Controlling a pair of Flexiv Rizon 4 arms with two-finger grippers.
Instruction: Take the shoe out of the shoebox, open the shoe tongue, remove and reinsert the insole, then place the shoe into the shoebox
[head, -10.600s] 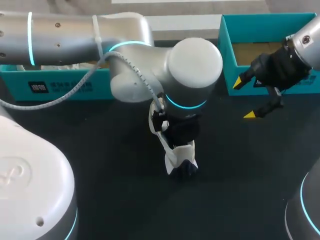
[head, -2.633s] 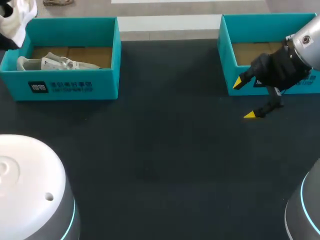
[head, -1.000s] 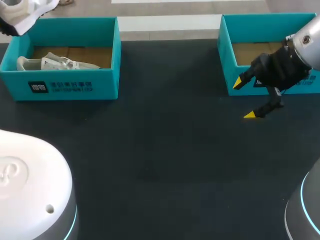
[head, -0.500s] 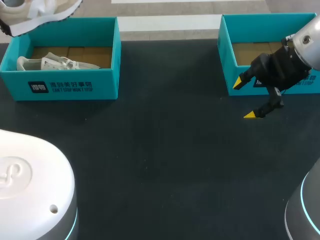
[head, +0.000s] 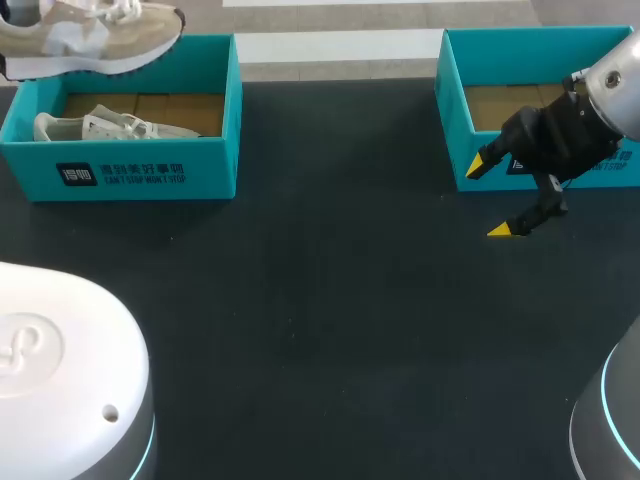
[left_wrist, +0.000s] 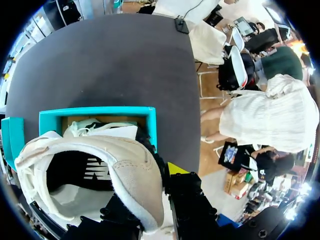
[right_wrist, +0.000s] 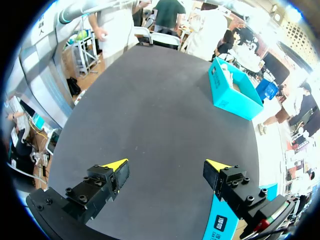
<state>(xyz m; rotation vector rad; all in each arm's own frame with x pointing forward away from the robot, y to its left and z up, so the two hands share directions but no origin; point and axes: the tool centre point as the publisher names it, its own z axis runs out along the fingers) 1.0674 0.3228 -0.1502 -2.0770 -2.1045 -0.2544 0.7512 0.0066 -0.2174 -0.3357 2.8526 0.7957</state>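
A beige and white shoe (head: 90, 35) hangs sideways in the air above the back rim of the left teal shoebox (head: 130, 175). In the left wrist view my left gripper (left_wrist: 150, 197) is shut on the heel collar of the shoe (left_wrist: 100, 165), one finger inside and one yellow-tipped finger (left_wrist: 175, 168) outside. Under the shoe lies the shoebox (left_wrist: 100, 112). My right gripper (head: 490, 198) stands open and empty just in front of the right teal box (head: 455, 110), over bare table (right_wrist: 165, 167).
A second pale shoe (head: 110, 127) lies inside the left shoebox, also seen under the held shoe (left_wrist: 95, 127). The right box holds only brown cardboard lining. The white base of my left arm (head: 60, 380) fills the near left corner. Black tabletop (head: 320, 300) stretches between the boxes.
The held shoe has swung in from the far left corner to the right, turning level above the left shoebox. The right arm has not moved.
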